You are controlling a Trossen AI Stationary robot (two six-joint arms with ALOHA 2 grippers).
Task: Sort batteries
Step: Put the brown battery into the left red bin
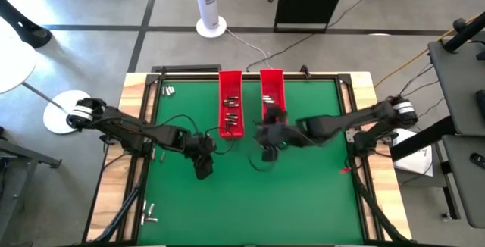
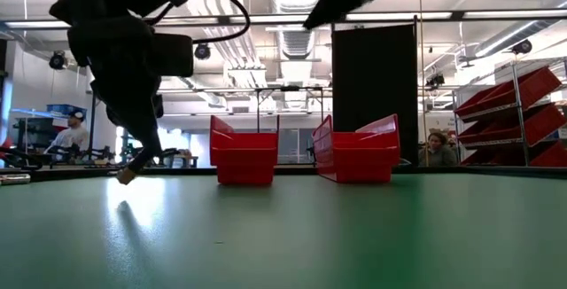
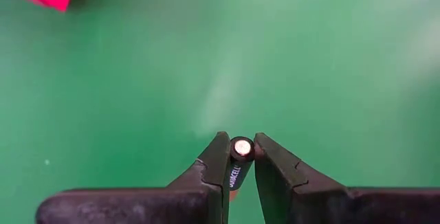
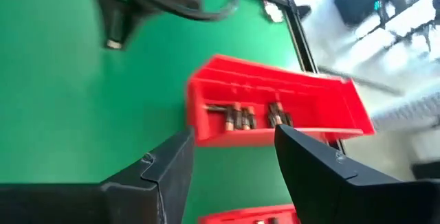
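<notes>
Two long red trays stand side by side at the far middle of the green mat, the left tray (image 1: 224, 88) and the right tray (image 1: 271, 84). Several batteries (image 4: 239, 118) lie in the left tray. My left gripper (image 1: 203, 171) hangs over the mat, nearer than the left tray, shut on a black battery (image 3: 235, 172). My right gripper (image 4: 234, 138) is open with nothing between its fingers. It hangs high over the near end of the right tray (image 1: 267, 153). My left gripper pinches the black battery's sides (image 3: 237, 162) between its two fingers (image 3: 213, 163). The battery lies along the fingers, and its metal end (image 3: 242, 146) pokes out past the tips. The fingers slant down toward the mat. The battery's free end (image 2: 126, 175) hangs clear of the mat.
Loose batteries (image 1: 168, 91) lie at the mat's far left corner, and more (image 1: 150, 216) on the mat at the near left. A small red thing (image 1: 345, 170) lies by the mat's right edge. The rest of the near half of the mat (image 1: 250, 209) is bare green.
</notes>
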